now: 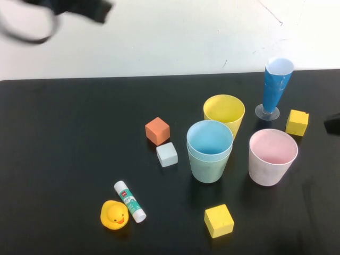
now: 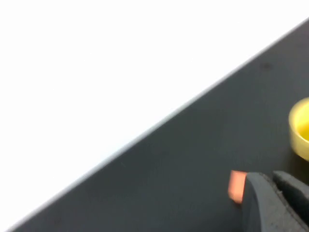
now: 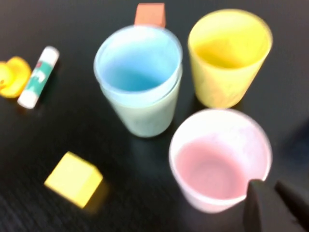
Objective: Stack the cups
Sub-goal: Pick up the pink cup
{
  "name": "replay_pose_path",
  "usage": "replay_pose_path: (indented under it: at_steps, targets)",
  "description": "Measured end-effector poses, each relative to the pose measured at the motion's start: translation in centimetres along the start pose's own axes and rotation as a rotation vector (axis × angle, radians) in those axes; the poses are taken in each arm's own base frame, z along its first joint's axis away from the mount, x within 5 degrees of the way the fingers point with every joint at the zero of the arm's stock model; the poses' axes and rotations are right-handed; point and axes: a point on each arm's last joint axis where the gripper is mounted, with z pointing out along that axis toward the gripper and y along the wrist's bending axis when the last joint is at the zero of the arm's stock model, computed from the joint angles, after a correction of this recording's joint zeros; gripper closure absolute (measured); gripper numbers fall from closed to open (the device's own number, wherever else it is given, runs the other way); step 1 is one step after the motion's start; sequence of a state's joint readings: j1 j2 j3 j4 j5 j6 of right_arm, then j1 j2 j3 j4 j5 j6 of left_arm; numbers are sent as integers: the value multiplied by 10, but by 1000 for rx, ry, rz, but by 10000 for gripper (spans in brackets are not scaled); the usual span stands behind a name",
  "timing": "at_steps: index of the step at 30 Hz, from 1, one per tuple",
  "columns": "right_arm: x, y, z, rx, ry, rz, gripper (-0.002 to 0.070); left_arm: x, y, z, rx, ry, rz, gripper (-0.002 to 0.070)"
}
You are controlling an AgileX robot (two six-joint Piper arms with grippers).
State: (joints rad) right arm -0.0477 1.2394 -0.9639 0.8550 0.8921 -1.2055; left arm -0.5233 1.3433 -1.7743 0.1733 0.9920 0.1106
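The black table [image 1: 64, 138] carries all items. The light blue cup [image 1: 209, 139] sits nested inside the pale green cup [image 1: 209, 169] at table centre. The pale pink cup [image 1: 272, 156] stands upright just right of that pair, apart from it. The yellow cup [image 1: 224, 112] stands upright just beyond the pair. A tall blue cone [image 1: 276, 85] stands far right. Cubes: one yellow [image 1: 218, 220] near, one yellow [image 1: 297, 122] right, one orange [image 1: 158, 130], one pale grey [image 1: 167, 154]. A glue stick [image 1: 129, 201] touches a rubber duck [image 1: 114, 214], near left. The left gripper [image 2: 270, 186], raised far left, is clenched and empty. The right gripper [image 3: 275, 193], off to the right of the pink cup, appears closed, grasping nothing.
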Motion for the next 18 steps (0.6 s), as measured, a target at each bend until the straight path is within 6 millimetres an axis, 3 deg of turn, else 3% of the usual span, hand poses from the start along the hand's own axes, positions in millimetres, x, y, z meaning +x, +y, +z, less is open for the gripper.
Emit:
replay_pose_path:
  at_steps: [5,11,18]
  targets:
    - [-10,-17,13,-19,14,-1,521,27,-6,-46,79,-12,-46,671]
    - [-11,-22,49,-84,118,-58,350,77,-12,-90,95,-82,-39,672]
    - [-6,-31,90,-58,201,-126,302,141,-18,-103,40,-94,3,673]
